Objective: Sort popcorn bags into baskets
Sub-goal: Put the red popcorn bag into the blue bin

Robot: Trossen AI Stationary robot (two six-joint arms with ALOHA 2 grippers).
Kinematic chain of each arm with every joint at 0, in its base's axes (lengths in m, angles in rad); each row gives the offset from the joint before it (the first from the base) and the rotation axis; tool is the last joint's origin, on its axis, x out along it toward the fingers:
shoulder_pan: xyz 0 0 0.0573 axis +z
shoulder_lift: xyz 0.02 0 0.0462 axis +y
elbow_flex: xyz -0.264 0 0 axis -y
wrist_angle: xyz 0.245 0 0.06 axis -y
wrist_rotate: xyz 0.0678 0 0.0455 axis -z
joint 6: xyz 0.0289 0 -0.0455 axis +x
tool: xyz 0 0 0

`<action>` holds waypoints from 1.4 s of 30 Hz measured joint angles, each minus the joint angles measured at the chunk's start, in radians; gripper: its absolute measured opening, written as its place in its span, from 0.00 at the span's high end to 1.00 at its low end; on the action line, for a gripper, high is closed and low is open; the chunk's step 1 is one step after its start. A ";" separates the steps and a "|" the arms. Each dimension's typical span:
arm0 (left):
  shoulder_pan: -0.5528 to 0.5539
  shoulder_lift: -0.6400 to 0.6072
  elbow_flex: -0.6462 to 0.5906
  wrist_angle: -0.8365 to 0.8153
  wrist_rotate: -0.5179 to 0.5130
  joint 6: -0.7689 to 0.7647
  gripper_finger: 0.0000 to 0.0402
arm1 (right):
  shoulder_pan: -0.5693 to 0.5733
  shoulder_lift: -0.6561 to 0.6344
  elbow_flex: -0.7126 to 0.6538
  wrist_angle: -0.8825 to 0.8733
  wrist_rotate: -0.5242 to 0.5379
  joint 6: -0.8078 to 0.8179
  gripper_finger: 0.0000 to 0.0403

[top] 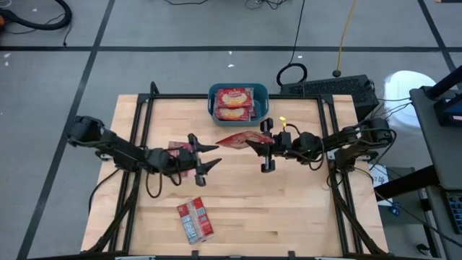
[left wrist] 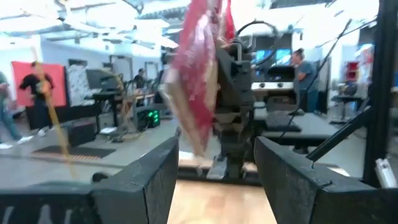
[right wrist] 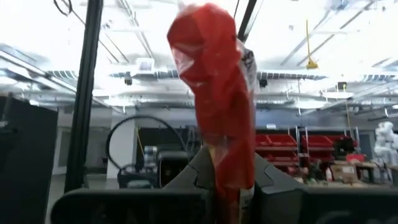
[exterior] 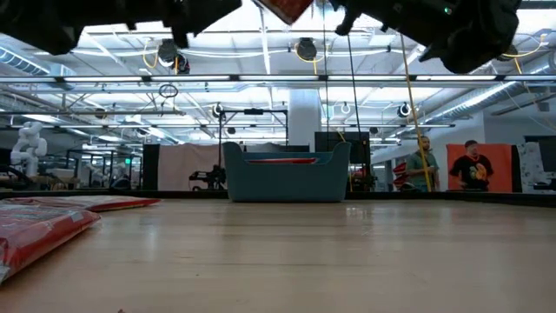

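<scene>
The right gripper (top: pixel 264 150) holds one popcorn bag (top: pixel 237 139) above the middle of the worktop (top: pixel 303 209); its fingers are clamped on one edge of the bag, which juts out toward the left arm. The left gripper (top: pixel 208 155) sits just beside the bag's free end with its fingers (left wrist: pixel 155 180) apart — nothing between them. In the right wrist view the bag (right wrist: pixel 217 99) rises from the closed fingers, creased and twisted.

The basket (top: pixel 238 101) stands at the far edge of the worktop with two bags (top: pixel 234 103) already inside. One more bag (top: pixel 194 220) lies near the front edge; another (top: pixel 177 148) shows partly under the left arm.

Handling, as judged: the bag is light and soft; its film wrapper is likely slippery and bends under its own weight. Take hold at a flat sealed edge — not the puffed centre; a pinch near a corner lets it droop and swing, so it should be carried level and released low over the basket.
</scene>
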 joint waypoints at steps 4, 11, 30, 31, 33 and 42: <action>0.015 0.049 0.063 0.034 0.071 0.025 0.47 | 0.006 0.032 0.058 0.000 -0.009 -0.007 0.97; 0.024 0.047 0.079 0.017 0.068 0.015 0.47 | 0.009 0.023 0.075 -0.004 -0.041 -0.011 0.97; 0.102 0.054 0.130 0.039 0.195 0.040 0.47 | 0.031 -0.001 0.087 0.000 -0.053 -0.054 0.97; 0.108 0.054 0.134 0.039 0.208 0.046 0.47 | 0.031 -0.001 0.088 0.000 -0.053 -0.054 0.97; 0.119 0.054 0.140 0.038 0.242 0.062 0.47 | 0.030 -0.001 0.088 -0.001 -0.053 -0.055 0.97; 0.155 0.054 0.144 0.038 0.317 0.073 0.70 | 0.030 -0.001 0.088 -0.001 -0.052 -0.067 0.97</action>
